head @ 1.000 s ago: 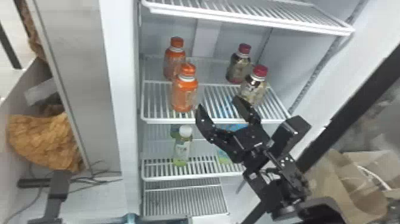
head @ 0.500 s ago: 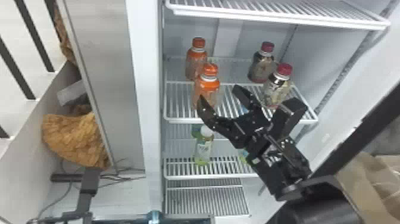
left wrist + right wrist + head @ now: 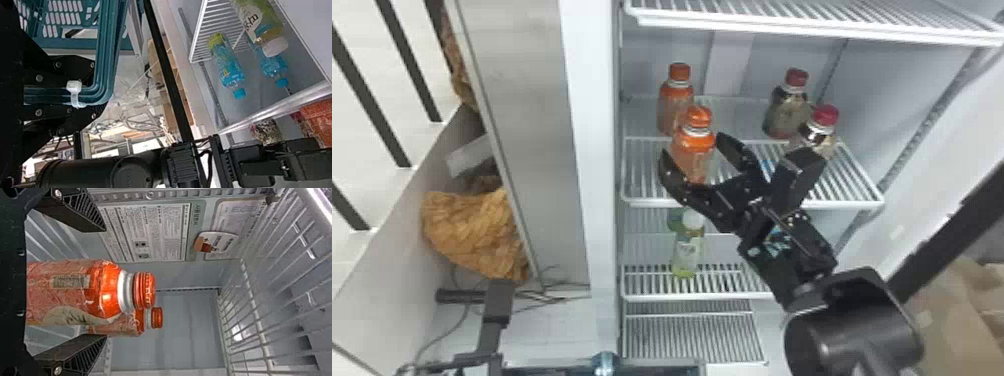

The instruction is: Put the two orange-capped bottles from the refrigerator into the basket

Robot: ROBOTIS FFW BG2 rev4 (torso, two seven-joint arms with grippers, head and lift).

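While the right gripper (image 3: 693, 146) gapes around the front bottle (image 3: 693, 157) near the shelf's left edge (image 3: 626, 172), gaps either side, the left gripper (image 3: 94, 90) seemingly clasps the basket handle.

Looks like a lab or workshop-type robot area, exact kind unclear: open refrigerator (image 3: 593, 150) with wire shelves (image 3: 644, 202), black robot arm (image 3: 854, 320) reaching in at near right, loose cables (image 3: 534, 298) on the left, brown cardboard (image 3: 954, 312) on the right.
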